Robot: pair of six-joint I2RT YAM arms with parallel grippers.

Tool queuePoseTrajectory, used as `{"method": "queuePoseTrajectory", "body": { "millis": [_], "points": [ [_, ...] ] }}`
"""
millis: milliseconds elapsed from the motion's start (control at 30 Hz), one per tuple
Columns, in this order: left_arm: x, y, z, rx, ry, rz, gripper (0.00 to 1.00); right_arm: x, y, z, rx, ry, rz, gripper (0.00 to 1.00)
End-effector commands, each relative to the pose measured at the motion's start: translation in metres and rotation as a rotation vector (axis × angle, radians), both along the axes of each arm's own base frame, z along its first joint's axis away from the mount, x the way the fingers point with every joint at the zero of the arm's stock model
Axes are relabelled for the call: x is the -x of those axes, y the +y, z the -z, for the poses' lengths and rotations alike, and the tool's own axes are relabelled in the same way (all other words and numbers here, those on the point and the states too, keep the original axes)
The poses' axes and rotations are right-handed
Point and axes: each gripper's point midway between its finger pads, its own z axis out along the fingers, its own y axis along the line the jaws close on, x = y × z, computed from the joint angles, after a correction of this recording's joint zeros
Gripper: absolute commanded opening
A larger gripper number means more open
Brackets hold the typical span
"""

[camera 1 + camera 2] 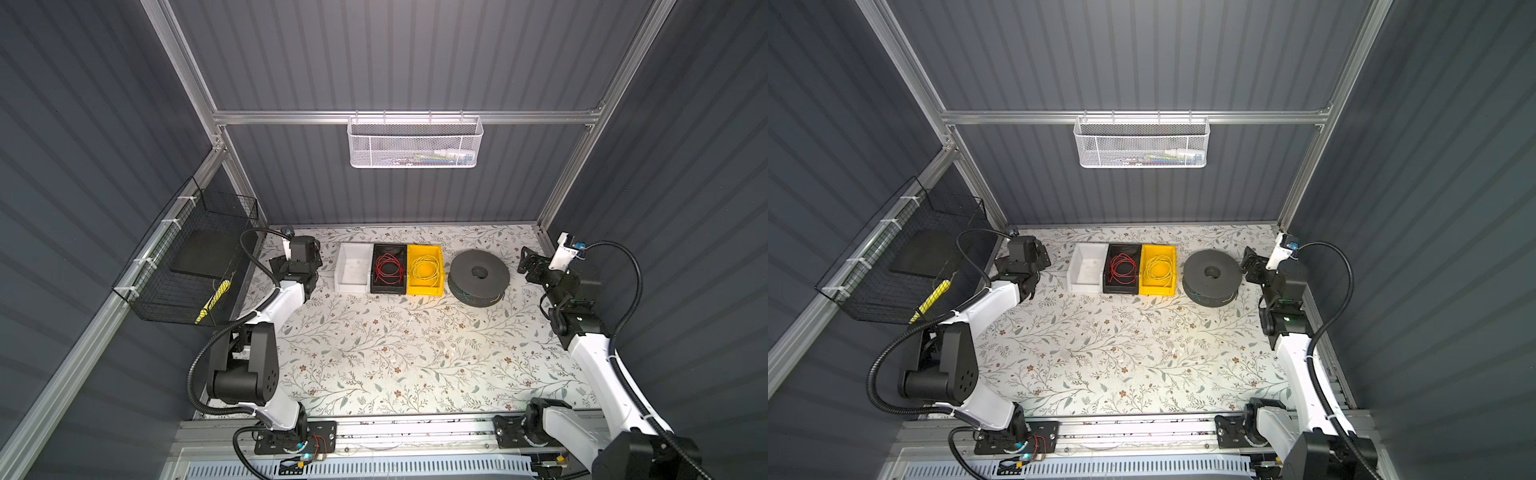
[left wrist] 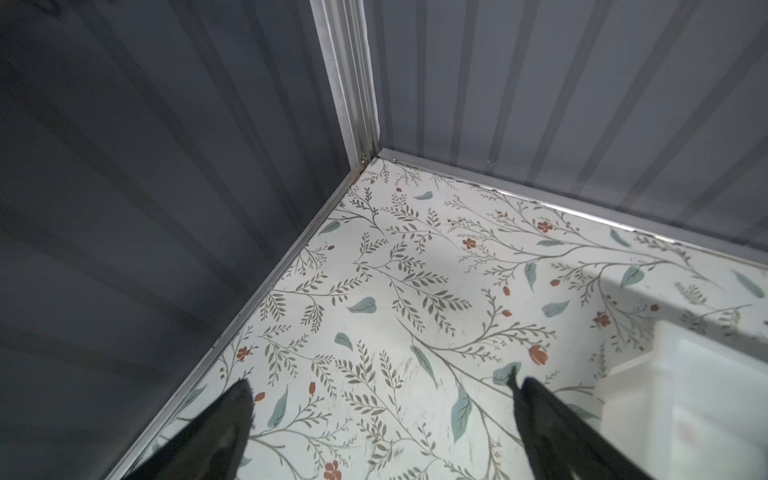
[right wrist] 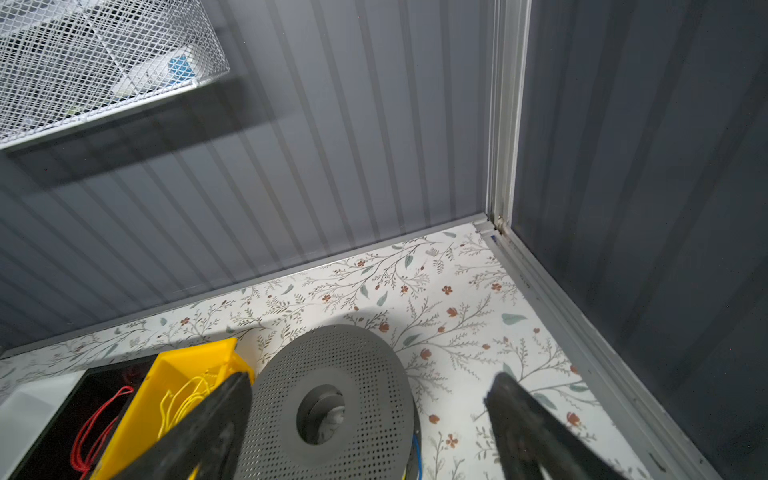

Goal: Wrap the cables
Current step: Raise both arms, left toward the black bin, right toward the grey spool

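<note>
Your left gripper (image 2: pixel 380 386) and right gripper (image 3: pixel 372 386) hang released and empty; pinch the thin looped red cable (image 1: pixel 389 269) in the black plastic bin (image 1: pixel 388 289) shallowly and it may spring free.

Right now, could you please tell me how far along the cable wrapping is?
Barely started. Done: nothing clearly; the thin red cable lies in loose loops in the black plastic bin, the yellow cable likewise in the yellow plastic bin. In hand: nothing; the left end effector and right end effector are open and empty. Left: wrapping both, perhaps on the grey perforated spool.
</note>
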Motion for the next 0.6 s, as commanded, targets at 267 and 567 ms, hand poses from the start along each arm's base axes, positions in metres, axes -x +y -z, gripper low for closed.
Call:
{"method": "queuePoseTrajectory", "body": {
  "millis": [267,567],
  "points": [
    [0.050,-0.100,-0.002,0.192,0.175,0.225,0.99,-0.007,-0.020,0.107,-0.510,0.419,-0.121,0.83],
    [0.055,-0.135,-0.029,0.352,0.078,0.403,1.00,-0.050,-0.006,0.164,-0.770,0.423,-0.256,0.68]
  ]
}}
